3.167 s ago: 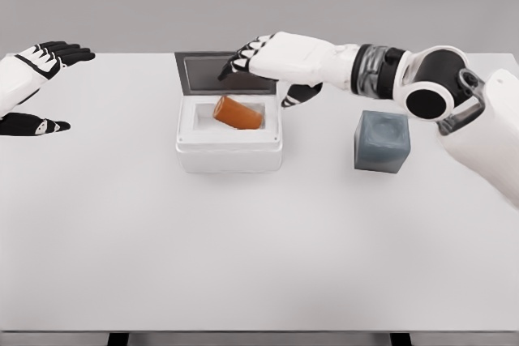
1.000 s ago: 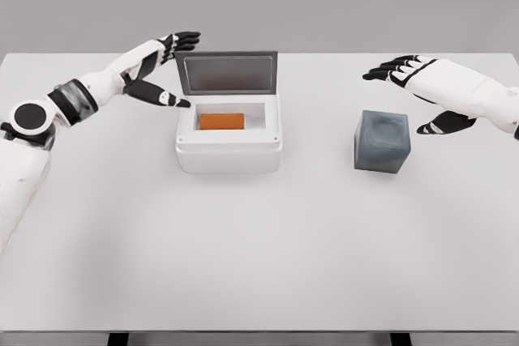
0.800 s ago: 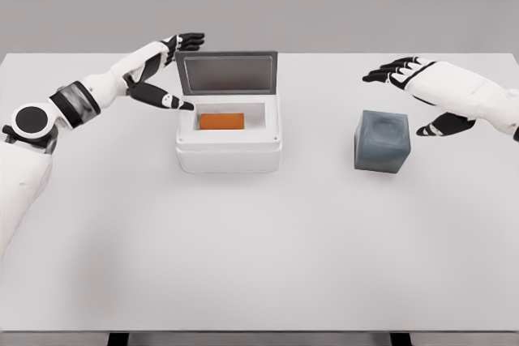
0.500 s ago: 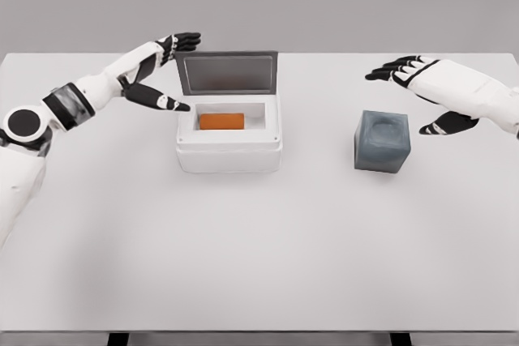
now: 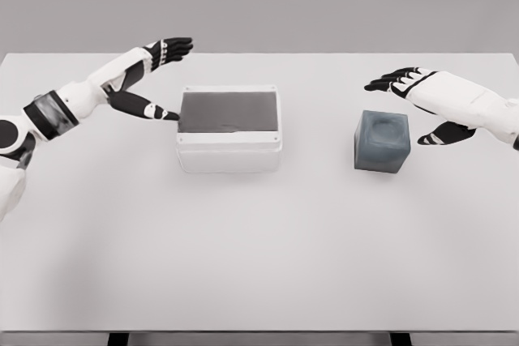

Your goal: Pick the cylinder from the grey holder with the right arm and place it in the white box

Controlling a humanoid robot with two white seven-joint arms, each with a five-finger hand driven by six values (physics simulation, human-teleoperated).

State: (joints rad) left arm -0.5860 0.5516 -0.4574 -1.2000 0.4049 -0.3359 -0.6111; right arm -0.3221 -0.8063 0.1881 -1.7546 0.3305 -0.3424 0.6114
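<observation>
The white box [image 5: 229, 151] stands at the table's middle with its dark grey lid [image 5: 229, 109] lying flat and shut on top. The orange cylinder is hidden from view. The grey holder [image 5: 382, 141], a cube with a round hollow in its top, stands to the right with nothing in it. My left hand [image 5: 158, 79] hovers just left of the box, fingers spread, thumb tip near the lid's left edge. My right hand [image 5: 413, 103] hangs open above and right of the holder, holding nothing.
The white table [image 5: 259, 241] stretches wide in front of the box and holder. A plain grey wall lies behind the far edge.
The lid, upright half a second ago with the orange cylinder showing inside, now lies shut over the box. My left hand drew back slightly left. The right hand sank a little.
</observation>
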